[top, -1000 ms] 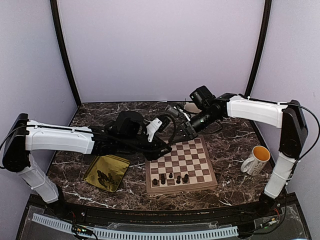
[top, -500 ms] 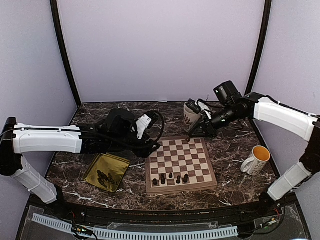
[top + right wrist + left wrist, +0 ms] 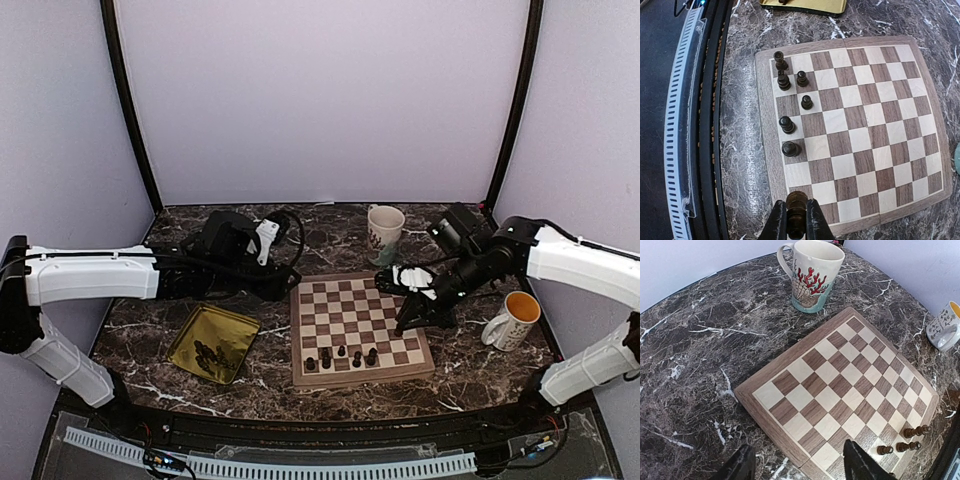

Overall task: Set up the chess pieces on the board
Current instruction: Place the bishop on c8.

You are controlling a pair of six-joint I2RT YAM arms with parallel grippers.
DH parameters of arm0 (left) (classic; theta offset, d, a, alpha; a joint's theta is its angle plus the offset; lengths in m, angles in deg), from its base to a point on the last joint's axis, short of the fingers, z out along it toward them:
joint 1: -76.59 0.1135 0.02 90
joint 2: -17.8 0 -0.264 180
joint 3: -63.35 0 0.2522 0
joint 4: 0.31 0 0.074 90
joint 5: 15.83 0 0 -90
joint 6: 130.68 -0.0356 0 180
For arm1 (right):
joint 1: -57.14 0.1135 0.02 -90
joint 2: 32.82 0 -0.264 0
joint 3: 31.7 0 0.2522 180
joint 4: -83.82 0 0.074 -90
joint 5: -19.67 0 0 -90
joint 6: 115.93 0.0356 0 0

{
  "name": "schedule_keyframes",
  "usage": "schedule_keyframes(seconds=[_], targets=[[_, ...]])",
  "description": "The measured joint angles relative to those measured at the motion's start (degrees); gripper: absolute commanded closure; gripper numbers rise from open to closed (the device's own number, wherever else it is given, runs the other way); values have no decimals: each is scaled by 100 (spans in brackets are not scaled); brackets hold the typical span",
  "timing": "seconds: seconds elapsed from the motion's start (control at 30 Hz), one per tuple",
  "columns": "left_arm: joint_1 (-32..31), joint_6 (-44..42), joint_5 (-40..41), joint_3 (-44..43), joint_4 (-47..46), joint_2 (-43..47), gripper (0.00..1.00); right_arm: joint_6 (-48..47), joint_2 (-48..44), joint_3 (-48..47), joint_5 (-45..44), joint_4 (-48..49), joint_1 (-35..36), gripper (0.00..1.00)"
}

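The board [image 3: 360,330] lies under the right gripper [image 3: 796,204] and just ahead of the left gripper [image 3: 799,447], its jaws spread, empty. The right gripper pinches one dark chess piece [image 3: 796,220] — six other chess pieces [image 3: 786,124] stand ahead of its fingertips

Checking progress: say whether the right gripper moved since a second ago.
Yes. The right gripper, holding a chess piece, came from above the far part of the board to above its right side.
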Motion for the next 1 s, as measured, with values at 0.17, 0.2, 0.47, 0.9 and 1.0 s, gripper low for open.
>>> schedule_keyframes(seconds=[0.17,0.2,0.47,0.9,1.0], targets=[[2,256,-125,0,-33,-66,40,-225,2,109,-175,-85,245,98],[2,299,-151,0,-39,-94,40,-251,9,120,-197,-83,273,98],[2,612,-407,0,-57,-328,42,-315,374,269,-358,114,505,98],[2,763,-544,0,-105,-339,43,-291,1093,306,-562,433,739,99],[2,765,-557,2,-107,-339,43,-291,1132,306,-577,468,750,99]])
